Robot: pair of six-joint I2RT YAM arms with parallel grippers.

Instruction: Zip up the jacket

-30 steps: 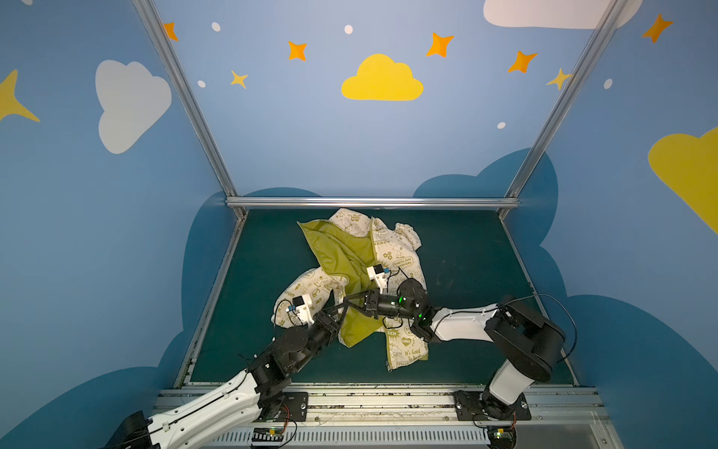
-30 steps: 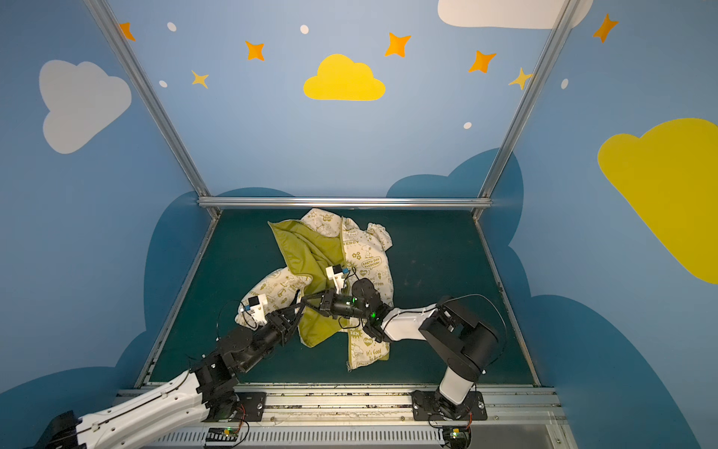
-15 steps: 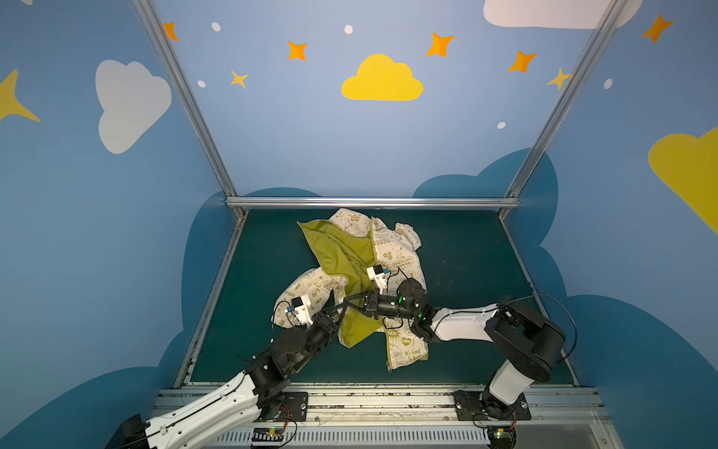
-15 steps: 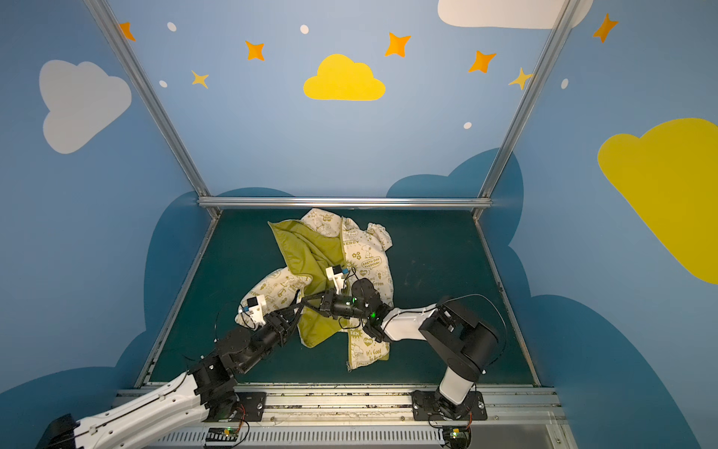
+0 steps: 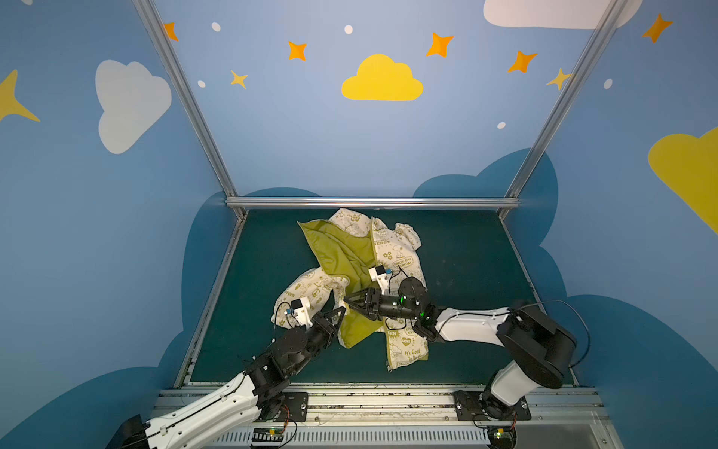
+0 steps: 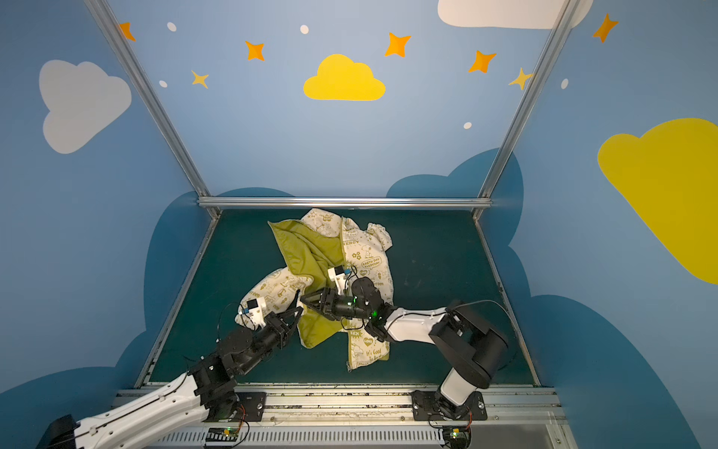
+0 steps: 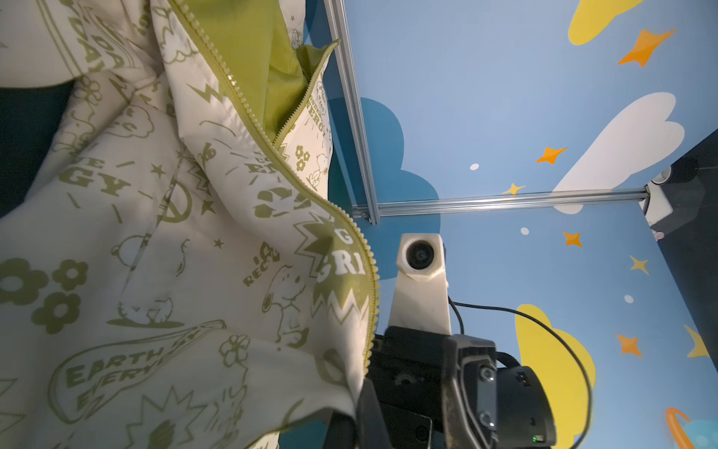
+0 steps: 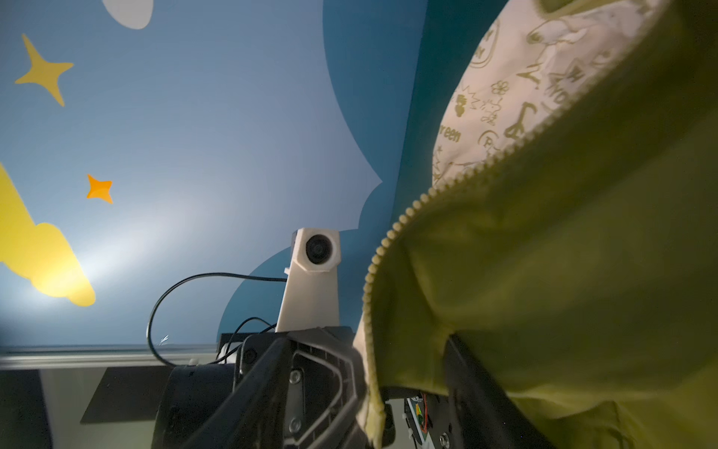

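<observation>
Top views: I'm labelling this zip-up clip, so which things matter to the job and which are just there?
Belongs to the job:
jacket
its unzipped zipper
left tool, shut on the jacket's front edge
right tool, close beside it

Just there:
dark green table
metal frame rail
yellow cloud painted on the wall

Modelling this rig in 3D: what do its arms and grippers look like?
The left arm and right arm have white links, black joints and black cables. The left gripper and right gripper are black, tapering toward their tips. White camera mounts sit on both wrists.
</observation>
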